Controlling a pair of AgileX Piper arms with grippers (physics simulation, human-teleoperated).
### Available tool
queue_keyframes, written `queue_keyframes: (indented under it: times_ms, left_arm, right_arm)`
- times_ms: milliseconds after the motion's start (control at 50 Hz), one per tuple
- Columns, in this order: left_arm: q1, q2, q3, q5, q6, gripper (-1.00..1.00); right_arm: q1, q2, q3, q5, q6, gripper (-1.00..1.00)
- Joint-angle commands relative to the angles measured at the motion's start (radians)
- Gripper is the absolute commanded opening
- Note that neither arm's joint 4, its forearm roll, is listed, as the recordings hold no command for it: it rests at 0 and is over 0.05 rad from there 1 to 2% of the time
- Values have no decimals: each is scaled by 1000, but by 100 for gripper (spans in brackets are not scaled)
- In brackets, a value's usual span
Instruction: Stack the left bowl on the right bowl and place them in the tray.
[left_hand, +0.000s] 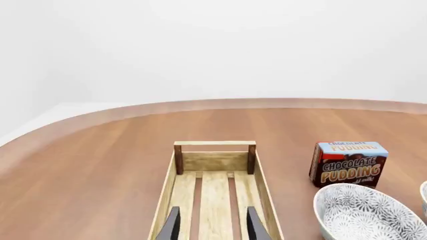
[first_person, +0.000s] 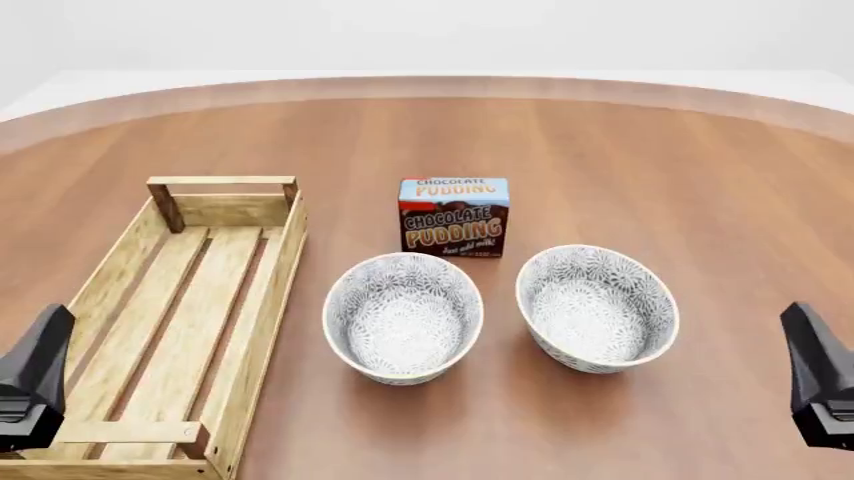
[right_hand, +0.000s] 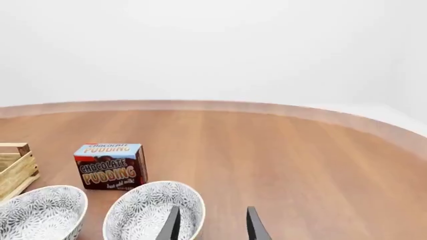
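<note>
Two patterned grey-and-white bowls stand side by side at mid-table: the left bowl (first_person: 403, 317) (left_hand: 368, 214) (right_hand: 41, 212) and the right bowl (first_person: 597, 308) (right_hand: 155, 212). The light-wood tray (first_person: 274, 290) (left_hand: 215, 195) lies lengthwise to the left of them, with nothing in it. My left gripper (first_person: 43, 350) (left_hand: 213, 227) hovers open over the tray's near end. My right gripper (first_person: 814, 345) (right_hand: 213, 227) hangs open near the table's front, to the right of the right bowl. Neither gripper touches anything.
A chocolate pudding box (first_person: 454, 217) (left_hand: 348, 163) (right_hand: 110, 166) stands upright just behind the gap between the bowls. The round wooden table's far edge (first_person: 441, 85) curves across the back. A corner of the tray (right_hand: 17, 167) shows in the right wrist view.
</note>
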Motion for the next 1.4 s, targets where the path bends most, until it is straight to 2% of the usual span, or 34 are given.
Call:
queue_keyframes:
  times_ms: [20,60,100,200,340,400,420,560,620,700,780,1040,1220,1260,1400]
  left_arm:
    - [0,0,0,0,0,100]
    - [0,0,0,0,0,100]
    - [0,0,0,0,0,100]
    - [0,0,0,0,0,100]
    - [0,0,0,0,0,100]
    - [0,0,0,0,0,100]
    - [0,0,0,0,0,100]
    - [0,0,0,0,0,100]
    - [0,0,0,0,0,100]
    - [0,0,0,0,0,100]
    - [0,0,0,0,0,100]
    - [0,0,0,0,0,100]
    - [0,0,0,0,0,100]
    - [0,0,0,0,0,100]
    - [0,0,0,0,0,100]
  right_arm:
    - [-17,1,-33,14,-42,100]
    - [-20,21,-48,29,-16,100]
    - [-18,19,-75,50,-20,100]
    - [24,125,-141,47,-21,100]
    - [122,389,-328,56,-113,100]
    - [155,417,-380,79,-133,100]
    - [172,456,-407,79,-160,100]
    - [250,670,-535,59,-200,100]
    - [259,712,-561,58,-207,100]
    - [310,795,-625,63,-232,100]
    - [358,888,-688,76,-213,100]
    - [472,1149,-799,62,-227,100]
    - [520,1286,-846,64,-213,100]
    - [519,1301,-845,58,-226,100]
    - [528,1363,-857,47,-217,100]
